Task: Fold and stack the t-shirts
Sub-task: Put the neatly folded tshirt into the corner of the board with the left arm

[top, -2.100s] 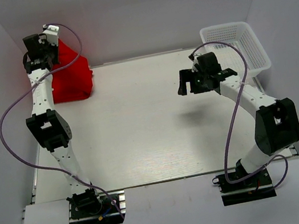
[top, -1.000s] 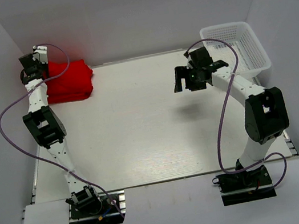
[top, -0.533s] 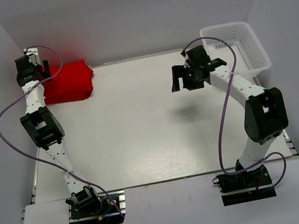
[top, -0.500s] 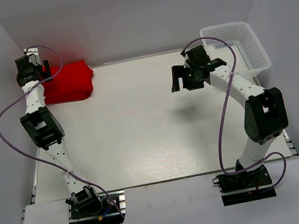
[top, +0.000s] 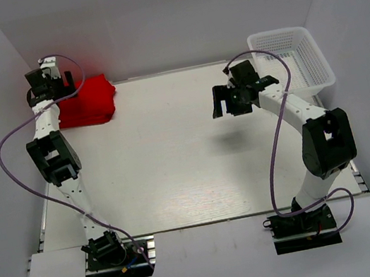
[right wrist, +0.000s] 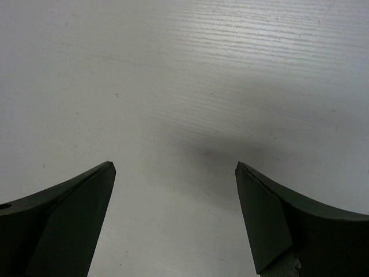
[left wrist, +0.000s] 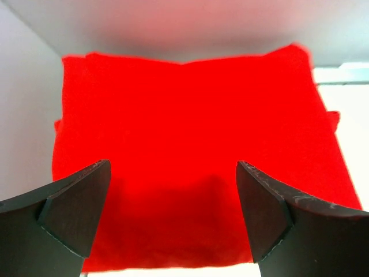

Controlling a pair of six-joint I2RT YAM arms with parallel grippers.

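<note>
The red t-shirts (top: 87, 102) lie folded in a pile at the table's far left corner, against the back wall. In the left wrist view the same t-shirts (left wrist: 190, 144) fill the picture as a flat red square. My left gripper (top: 53, 83) hovers just above the pile's left side, open, with nothing between its fingers; the left gripper (left wrist: 173, 222) jaws stand wide apart over the fabric. My right gripper (top: 225, 100) hangs open above bare table right of centre. The right gripper (right wrist: 173, 222) holds nothing.
A white mesh basket (top: 293, 58) stands at the far right corner, just behind the right arm. White walls close in the table on the left, back and right. The table (top: 173, 155) is pale wood-grain.
My left gripper has opened and let go of the red t-shirt, which has dropped flat onto the pile. The right gripper has drifted slightly left.
</note>
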